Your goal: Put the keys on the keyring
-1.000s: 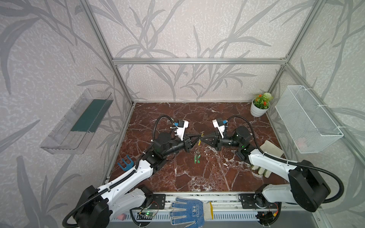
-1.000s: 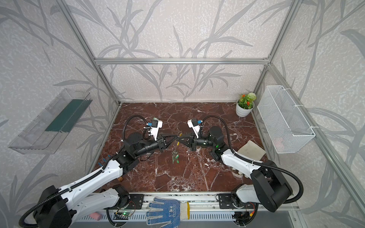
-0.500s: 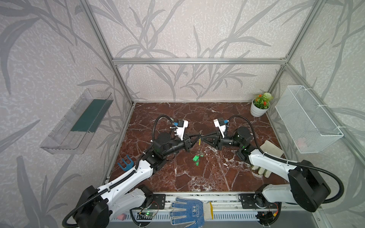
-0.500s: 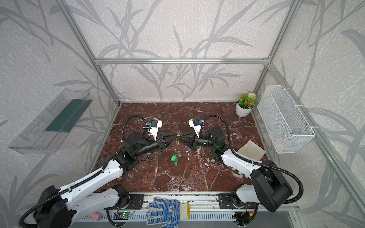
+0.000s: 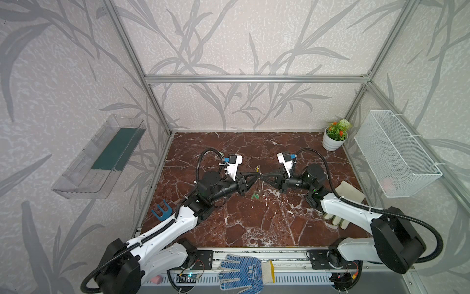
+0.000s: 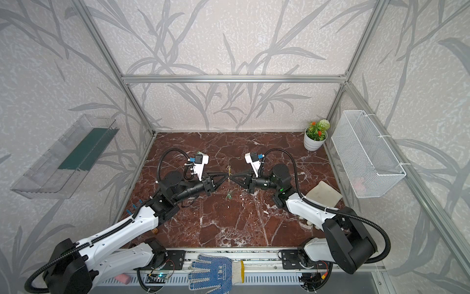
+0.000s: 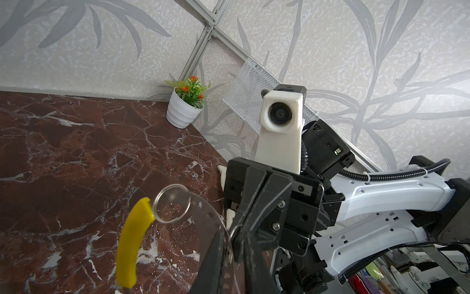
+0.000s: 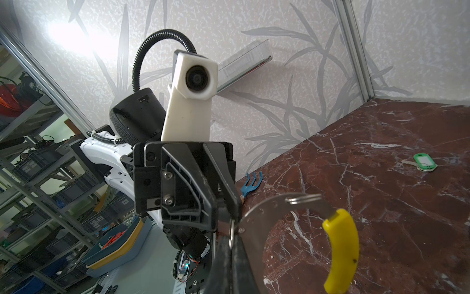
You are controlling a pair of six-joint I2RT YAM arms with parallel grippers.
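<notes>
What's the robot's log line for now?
right fingers: shut on keyring | left fingers: at keyring, grip unclear | key: on table

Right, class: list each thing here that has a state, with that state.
keyring: held up off the table
key: flat on the table, off the keyring
right gripper: jaws shut on keyring
left gripper: jaws almost together at keyring, grip unclear

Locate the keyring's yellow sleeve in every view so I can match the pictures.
In a top view: the yellow sleeve is a tiny speck just right of and below centre.
In a top view: the same speck, just below centre.
Left wrist: a large curved bar, lower left.
Right wrist: a large curved bar, lower right.
Shared landmark: the red marble tabletop, behind the sleeve in all four.
</notes>
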